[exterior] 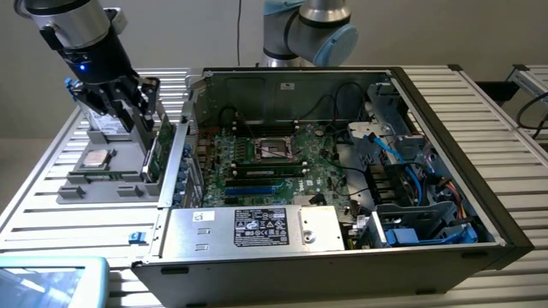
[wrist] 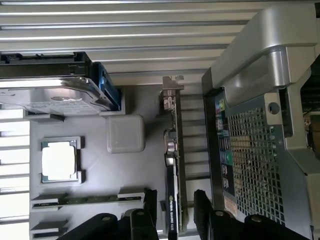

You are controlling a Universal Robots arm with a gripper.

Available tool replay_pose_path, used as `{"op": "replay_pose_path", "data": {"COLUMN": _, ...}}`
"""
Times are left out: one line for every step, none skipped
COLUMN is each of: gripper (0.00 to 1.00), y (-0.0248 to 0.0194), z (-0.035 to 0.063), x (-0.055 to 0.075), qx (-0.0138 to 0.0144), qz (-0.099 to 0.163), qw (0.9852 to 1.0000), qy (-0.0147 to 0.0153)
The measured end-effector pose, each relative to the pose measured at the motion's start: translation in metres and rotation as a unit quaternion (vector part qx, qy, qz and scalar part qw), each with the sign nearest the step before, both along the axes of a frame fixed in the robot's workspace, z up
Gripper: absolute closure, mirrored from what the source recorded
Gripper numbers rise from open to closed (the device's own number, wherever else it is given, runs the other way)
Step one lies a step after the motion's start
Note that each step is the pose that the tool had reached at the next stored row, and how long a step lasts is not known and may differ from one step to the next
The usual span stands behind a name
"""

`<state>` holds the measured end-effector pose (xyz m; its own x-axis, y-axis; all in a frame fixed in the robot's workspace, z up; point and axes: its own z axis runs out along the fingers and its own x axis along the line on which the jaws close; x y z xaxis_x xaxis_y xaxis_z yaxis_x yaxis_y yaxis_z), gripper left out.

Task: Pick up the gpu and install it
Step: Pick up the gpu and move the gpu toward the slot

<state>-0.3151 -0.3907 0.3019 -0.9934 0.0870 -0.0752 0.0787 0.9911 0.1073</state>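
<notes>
Gripper (exterior: pixel 137 122), upper left of exterior view, jaws spread and empty. Gpu (exterior: pixel 159 149) stands on edge in the tray (exterior: pixel 99 189) right below. Its long axis runs between the fingers (wrist: pixel 149 207), untouched.

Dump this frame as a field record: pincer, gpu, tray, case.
pincer: open, above the gray tray, fingers flanking the gpu with gaps, not closed on it
gpu: standing on edge in its tray slot, next to the case wall
tray contents: cpu, silver drive, memory stick
case: open, motherboard exposed
task state: gpu not yet lifted
</notes>
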Motion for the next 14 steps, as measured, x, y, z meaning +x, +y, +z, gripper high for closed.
{"op": "replay_pose_path", "data": {"gripper": 0.56, "y": 0.0001, "z": -0.0013, "x": 0.0, "qx": 0.002, "qz": 0.0, "qw": 1.0, "qy": -0.0002}}
{"op": "replay_pose_path", "data": {"gripper": 0.56, "y": 0.0001, "z": -0.0027, "x": 0.0, "qx": 0.0035, "qz": -0.001, "qw": 1.0, "qy": -0.0002}}
{"op": "replay_pose_path", "data": {"gripper": 0.56, "y": 0.0, "z": -0.0042, "x": 0.0, "qx": 0.0043, "qz": -0.001, "qw": 1.0, "qy": -0.0003}}
{"op": "replay_pose_path", "data": {"gripper": 0.56, "y": 0.0, "z": -0.006, "x": -0.001, "qx": 0.0047, "qz": -0.001, "qw": 1.0, "qy": -0.0003}}
{"op": "replay_pose_path", "data": {"gripper": 0.56, "y": 0.0, "z": -0.0078, "x": -0.001, "qx": 0.0052, "qz": -0.001, "qw": 1.0, "qy": -0.0005}}
{"op": "replay_pose_path", "data": {"gripper": 0.56, "y": 0.0, "z": -0.0098, "x": -0.002, "qx": 0.0054, "qz": -0.001, "qw": 1.0, "qy": -0.0006}}
{"op": "replay_pose_path", "data": {"gripper": 0.56, "y": 0.0, "z": -0.0116, "x": -0.002, "qx": 0.0056, "qz": -0.001, "qw": 1.0, "qy": -0.0009}}
{"op": "replay_pose_path", "data": {"gripper": 0.56, "y": 0.0, "z": -0.0133, "x": -0.003, "qx": 0.0057, "qz": -0.001, "qw": 1.0, "qy": -0.0017}}
{"op": "replay_pose_path", "data": {"gripper": 0.56, "y": 0.0, "z": -0.0147, "x": -0.003, "qx": 0.0058, "qz": -0.001, "qw": 1.0, "qy": -0.0029}}
{"op": "replay_pose_path", "data": {"gripper": 0.56, "y": 0.0, "z": -0.0157, "x": -0.003, "qx": 0.0059, "qz": -0.001, "qw": 1.0, "qy": -0.005}}
{"op": "replay_pose_path", "data": {"gripper": 0.56, "y": 0.0, "z": -0.0165, "x": -0.004, "qx": 0.0061, "qz": -0.001, "qw": 1.0, "qy": -0.0078}}
{"op": "replay_pose_path", "data": {"gripper": 0.56, "y": 0.0, "z": -0.0175, "x": -0.004, "qx": 0.0064, "qz": -0.001, "qw": 0.9999, "qy": -0.0106}}
{"op": "replay_pose_path", "data": {"gripper": 0.56, "y": 0.0, "z": -0.0188, "x": -0.004, "qx": 0.0066, "qz": -0.001, "qw": 0.9999, "qy": -0.0126}}
{"op": "replay_pose_path", "data": {"gripper": 0.56, "y": 0.0, "z": -0.0203, "x": -0.004, "qx": 0.0067, "qz": -0.001, "qw": 0.9999, "qy": -0.0138}}
